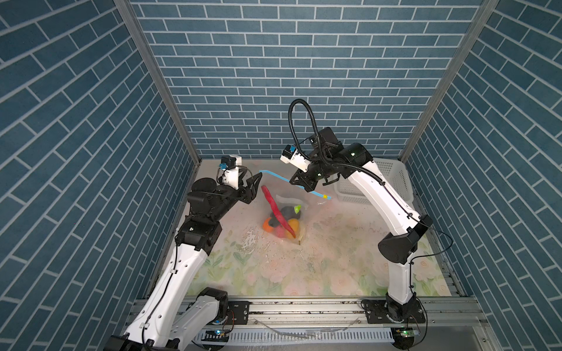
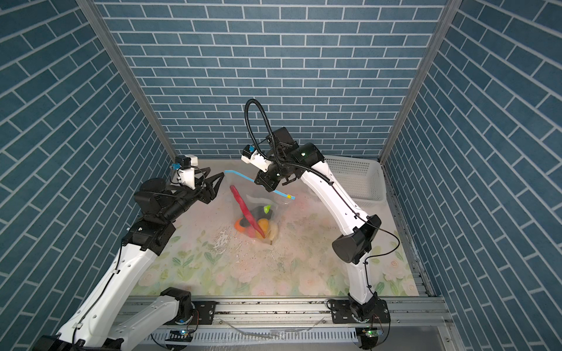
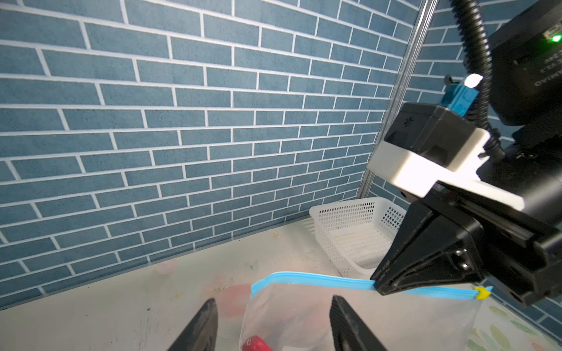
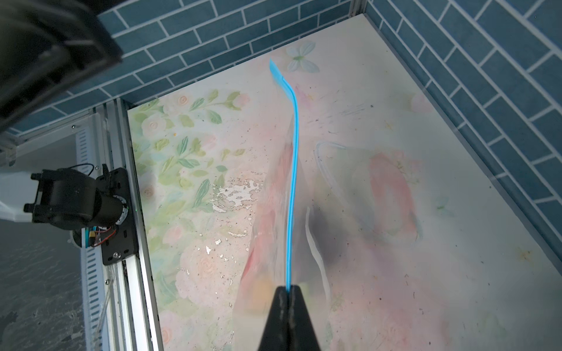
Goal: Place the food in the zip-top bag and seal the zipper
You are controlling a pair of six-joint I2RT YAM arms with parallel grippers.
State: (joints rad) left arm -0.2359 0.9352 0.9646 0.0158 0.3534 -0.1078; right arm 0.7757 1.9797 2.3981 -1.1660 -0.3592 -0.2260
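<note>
zipper (image 3: 316, 277) | right pincer (image 4: 287, 292) pinched on it, arm arched over | left pincer (image 3: 272, 304) spread beside its end

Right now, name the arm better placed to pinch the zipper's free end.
Left. The left gripper is open and faces the free end of the zipper. The right gripper is shut on the zipper farther along, holding the bag up; releasing would likely drop it.

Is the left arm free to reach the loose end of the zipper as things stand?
Probably yes. The left gripper, jaws open, sits just short of the zipper at its loose end, with nothing between them. The right gripper is shut on the zipper farther along, holding that edge up.
</note>
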